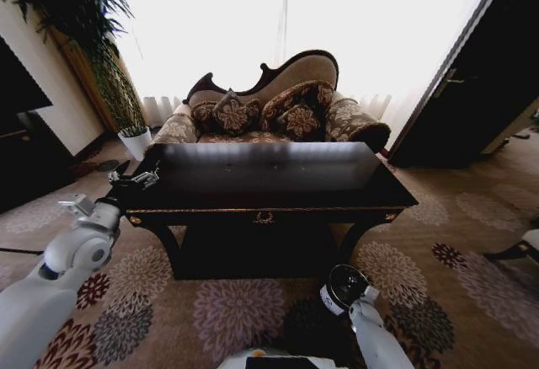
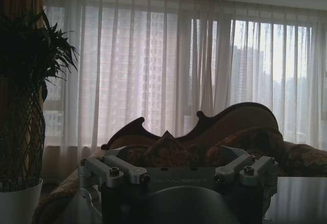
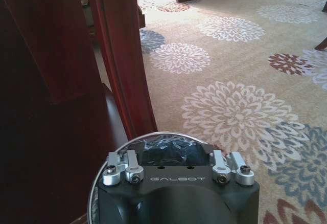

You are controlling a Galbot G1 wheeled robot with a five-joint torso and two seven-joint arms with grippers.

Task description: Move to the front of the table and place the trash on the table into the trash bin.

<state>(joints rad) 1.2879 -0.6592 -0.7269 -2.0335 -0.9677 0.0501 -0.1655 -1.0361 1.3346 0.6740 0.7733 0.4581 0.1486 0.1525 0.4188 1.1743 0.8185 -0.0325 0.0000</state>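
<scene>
The dark glossy table [image 1: 269, 185] stands straight ahead, its gold emblem centred on the front rail. The trash is out of view; the reflective top looks bare from here. The small black trash bin [image 1: 332, 301] sits on the carpet in front of the table's right half. My right gripper [image 1: 350, 287] hangs directly over it, and the right wrist view looks down past the gripper into the bin's black-lined mouth [image 3: 166, 150]. My left gripper [image 1: 137, 178] is raised by the table's left front corner, well above the top.
A patterned sofa [image 1: 269, 104] fills the space behind the table. A white plant pot [image 1: 135, 141] with a tall plant stands at the back left. A dark door [image 1: 480, 74] is at the right. A red-brown table leg [image 3: 122, 60] rises close beside the bin.
</scene>
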